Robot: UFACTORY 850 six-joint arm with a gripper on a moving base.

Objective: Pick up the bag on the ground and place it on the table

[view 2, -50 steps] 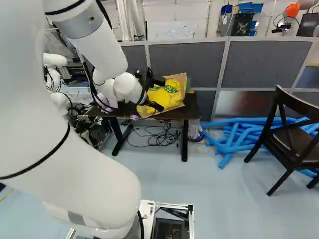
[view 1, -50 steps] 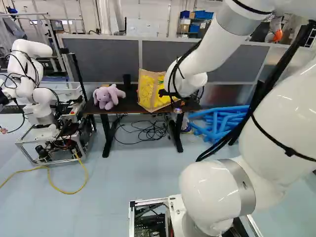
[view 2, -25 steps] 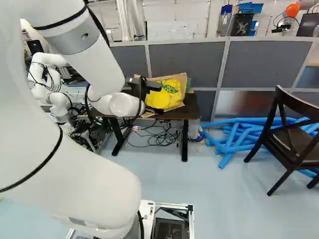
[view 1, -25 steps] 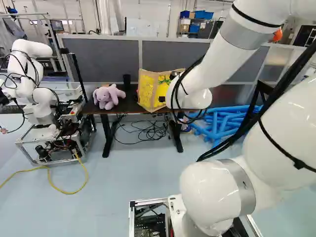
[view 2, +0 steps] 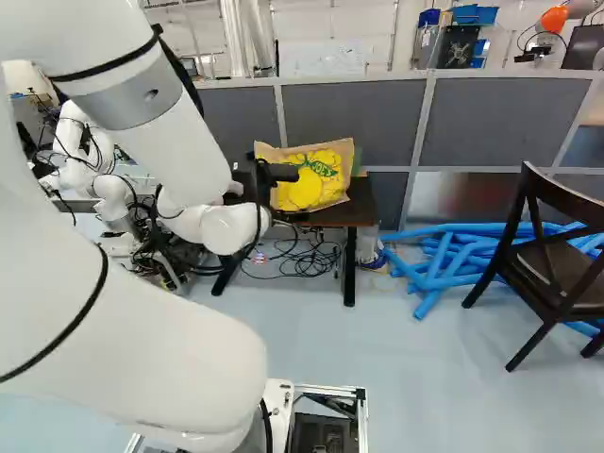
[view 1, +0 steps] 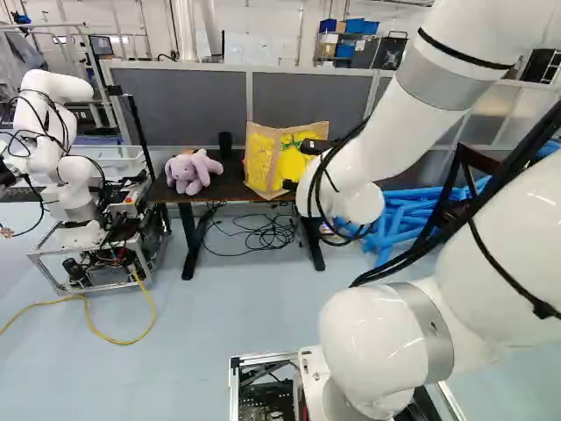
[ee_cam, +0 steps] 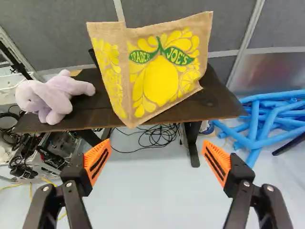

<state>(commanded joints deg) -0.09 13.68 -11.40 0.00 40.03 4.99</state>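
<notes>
The bag sits on the table as the task wants, presumably why the tool is spread wide, gripping nothing.

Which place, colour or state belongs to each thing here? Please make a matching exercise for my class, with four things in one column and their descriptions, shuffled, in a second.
Column one
1. Bag
2. Plush toy
3. Tubes
4. Gripper

Column two
A. Blue, in a pile on the floor
B. Spread open, gripping nothing
C. Yellow-printed, on the table
D. Pale purple, beside the yellow-printed thing

Right pairs: 1-C, 2-D, 3-A, 4-B
</notes>
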